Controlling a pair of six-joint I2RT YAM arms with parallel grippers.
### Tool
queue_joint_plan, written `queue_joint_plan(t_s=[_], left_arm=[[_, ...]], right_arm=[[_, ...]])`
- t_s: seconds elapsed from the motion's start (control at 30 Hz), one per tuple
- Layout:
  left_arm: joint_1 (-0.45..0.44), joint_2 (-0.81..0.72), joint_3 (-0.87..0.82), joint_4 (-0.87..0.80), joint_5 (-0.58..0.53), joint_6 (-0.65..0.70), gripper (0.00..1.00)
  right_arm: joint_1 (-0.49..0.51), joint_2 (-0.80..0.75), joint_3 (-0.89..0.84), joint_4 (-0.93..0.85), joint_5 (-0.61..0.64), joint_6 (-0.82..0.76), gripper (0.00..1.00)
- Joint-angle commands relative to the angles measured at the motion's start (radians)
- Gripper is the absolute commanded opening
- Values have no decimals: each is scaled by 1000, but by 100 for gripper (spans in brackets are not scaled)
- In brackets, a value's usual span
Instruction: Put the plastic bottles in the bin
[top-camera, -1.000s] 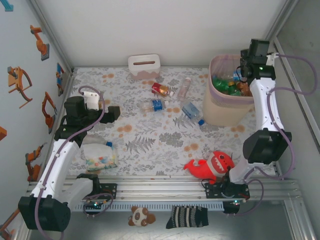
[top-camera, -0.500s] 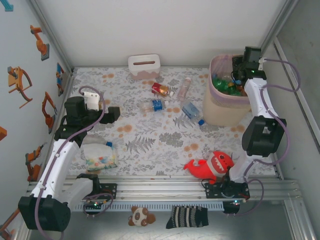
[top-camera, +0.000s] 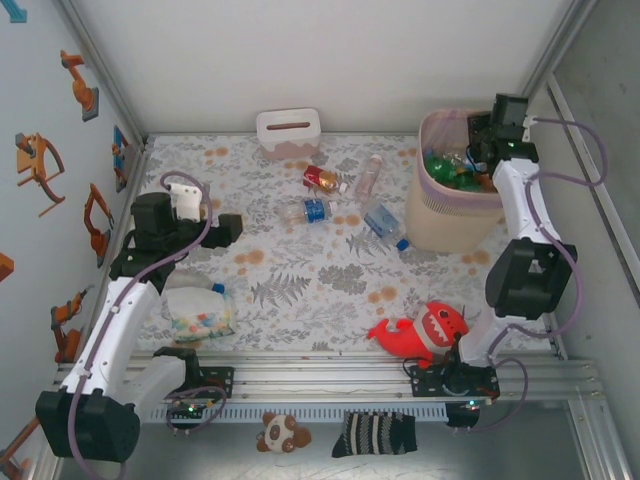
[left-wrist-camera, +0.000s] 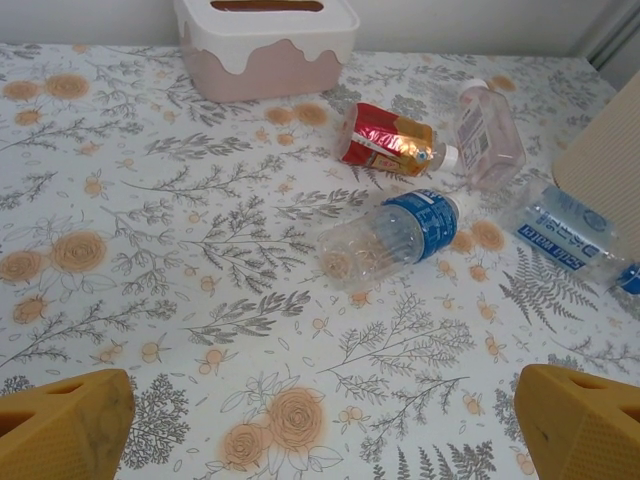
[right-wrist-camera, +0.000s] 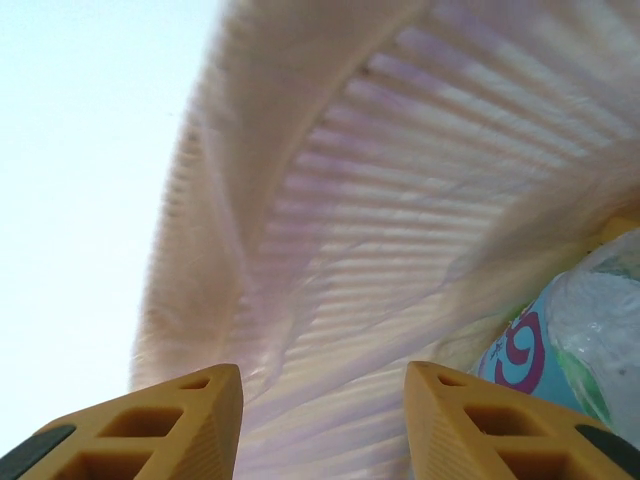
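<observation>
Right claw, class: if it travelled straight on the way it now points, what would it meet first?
Most likely the pink liner on the bin's inner wall, straight ahead of the half-open right claw; depth is hard to judge.

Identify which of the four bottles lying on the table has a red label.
The bottle nearest the white box; no other bottle on the table shows red.

Top overhead; wrists close-in; left shares bottles (left-wrist-camera: 390, 238).
</observation>
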Motion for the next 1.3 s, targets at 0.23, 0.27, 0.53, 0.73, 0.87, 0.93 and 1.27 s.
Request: queue_joint_plan(t_s=[0.23,0.27,0.53,0.73,0.87,0.93,1.27], left_arm=[[-123,190,138,-77,-30,-3,100],[-142,219,156,-84,-39,-2,100],[-245,546,397,-191,-77,92,98],[-285,797,624,-300,-110,225,97],[-294,900,734,-322,-108,285,96],[-298,941,772,-320,-91,319,96],[-300,1114,854,-266,-15,404,93]], right_arm=[[-10,-236,1,-49,-76,-158,46],[-9,-254,-9,-53,-80,-168,46],[-9,-424,-109,-115,-67,-250,46],[-10,-509,-186,-149,-77,-271,46],[-9,-552,-223,-168,-79,-285,46],[-10,-572,-237,-182,-71,-290,46],[-9,-615,-256,-225,-69,-313,46]])
